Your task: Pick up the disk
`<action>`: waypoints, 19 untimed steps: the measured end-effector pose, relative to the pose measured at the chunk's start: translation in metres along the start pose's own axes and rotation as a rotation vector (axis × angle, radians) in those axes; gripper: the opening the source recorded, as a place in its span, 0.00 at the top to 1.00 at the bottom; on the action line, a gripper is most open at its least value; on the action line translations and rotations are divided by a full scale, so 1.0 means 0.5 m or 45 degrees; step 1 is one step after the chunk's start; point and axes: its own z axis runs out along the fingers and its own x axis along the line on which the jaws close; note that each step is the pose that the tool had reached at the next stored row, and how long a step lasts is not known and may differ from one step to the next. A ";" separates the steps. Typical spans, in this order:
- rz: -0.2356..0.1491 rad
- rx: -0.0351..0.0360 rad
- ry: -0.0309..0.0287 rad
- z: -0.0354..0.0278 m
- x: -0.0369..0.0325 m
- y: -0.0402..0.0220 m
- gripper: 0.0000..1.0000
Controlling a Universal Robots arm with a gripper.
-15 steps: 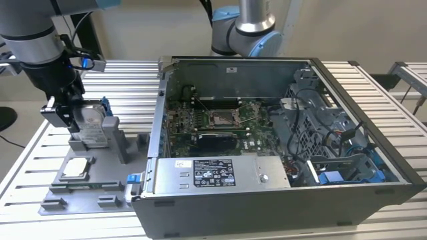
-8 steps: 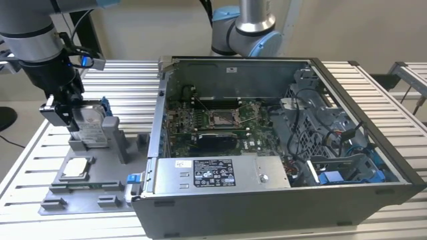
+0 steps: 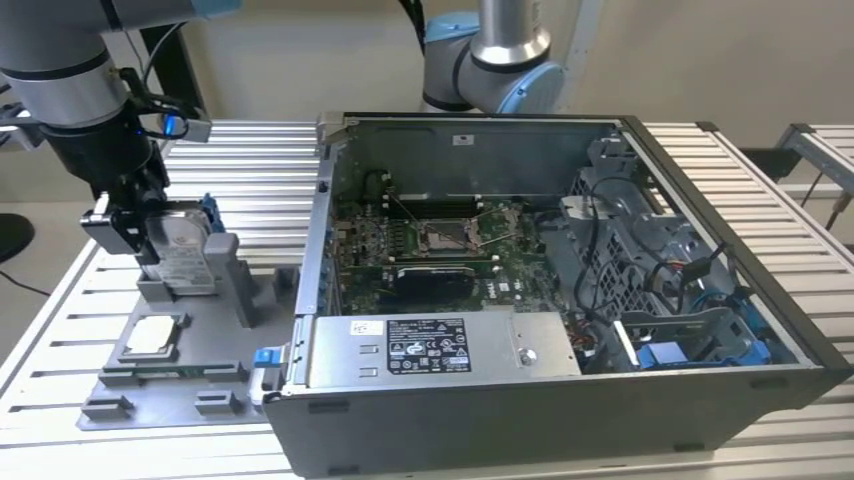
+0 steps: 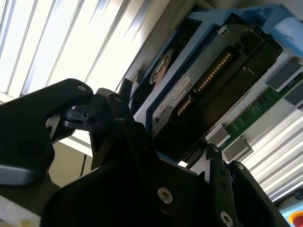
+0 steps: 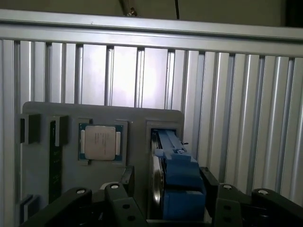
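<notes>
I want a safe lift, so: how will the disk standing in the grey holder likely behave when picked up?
The disk, metal in a blue plastic carrier, is probably stiff and rather heavy for its size. Standing on edge in the grey holder, it may tip if pushed sideways. Its exposed connector contacts look delicate, so knocks seem risky.

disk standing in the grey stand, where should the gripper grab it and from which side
I'd grip the two broad flat faces near the upper edge, coming straight down from above. The disk stands on edge in the grey stand, so its lower part is boxed in, the top free.
</notes>
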 end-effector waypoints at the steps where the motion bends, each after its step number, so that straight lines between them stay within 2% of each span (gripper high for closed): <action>1: 0.000 0.0000 0.0000 0.000 0.000 0.000 0.00; 2: 0.000 0.0000 0.0000 0.000 0.000 0.000 0.00; 3: 0.000 0.0002 -0.0001 0.000 0.000 0.000 1.00; 19: 0.000 0.0003 -0.0002 0.001 0.000 0.000 1.00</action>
